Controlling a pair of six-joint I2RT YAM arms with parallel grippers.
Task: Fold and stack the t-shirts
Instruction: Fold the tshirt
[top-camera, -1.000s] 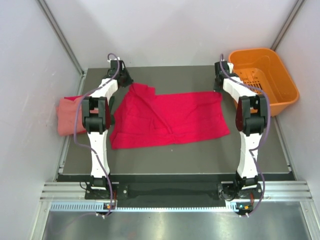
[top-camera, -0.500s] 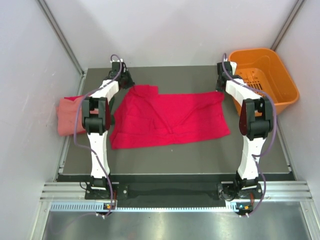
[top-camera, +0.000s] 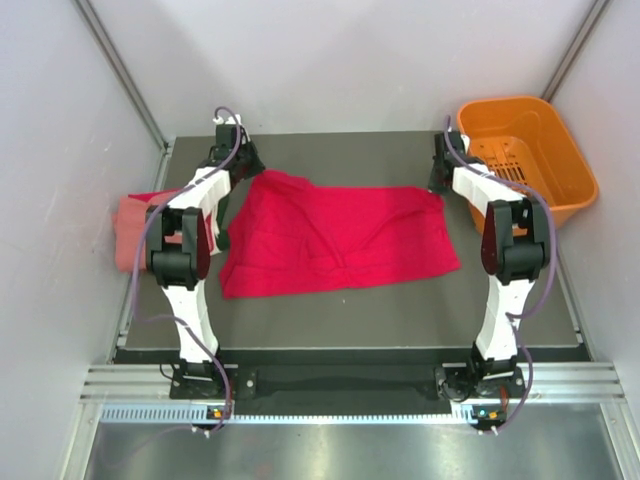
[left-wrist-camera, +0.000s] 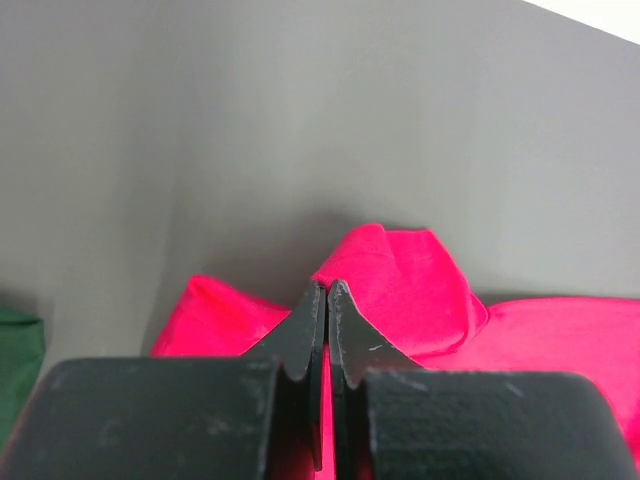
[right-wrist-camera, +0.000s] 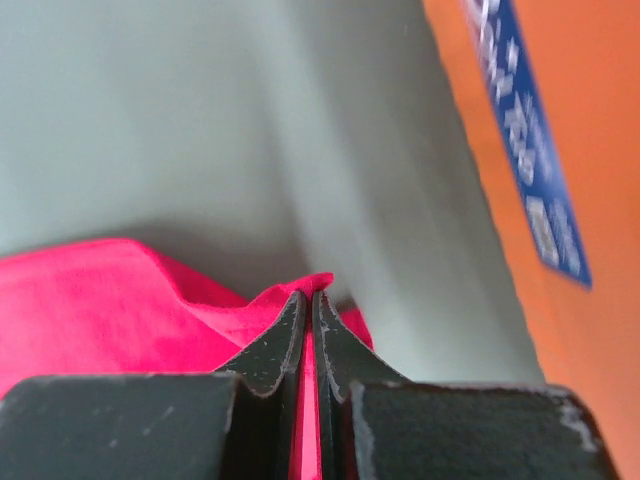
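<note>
The crimson red t-shirt (top-camera: 340, 235) lies spread across the middle of the dark table, with a crease running through its centre. My left gripper (top-camera: 248, 166) is shut on its far left corner, where red cloth (left-wrist-camera: 400, 285) shows between and beyond the jaws of the left gripper (left-wrist-camera: 328, 287). On the other side, my right gripper (top-camera: 438, 180) is shut on the far right corner; that cloth (right-wrist-camera: 120, 300) bunches around the pinched right gripper (right-wrist-camera: 308, 295). A salmon pink t-shirt (top-camera: 128, 232) lies folded at the table's left edge. A bit of dark green t-shirt (left-wrist-camera: 15, 360) shows at the left.
The orange plastic basket (top-camera: 530, 150) stands off the table's far right corner, close to the right gripper, its wall and blue label (right-wrist-camera: 530, 150) beside the jaws. White walls enclose the table (top-camera: 380, 310) on three sides.
Both arms' elbows have swung outward, the left one most. The grippers stay shut on the far corners, and the red shirt's far edge has shifted slightly toward me.
</note>
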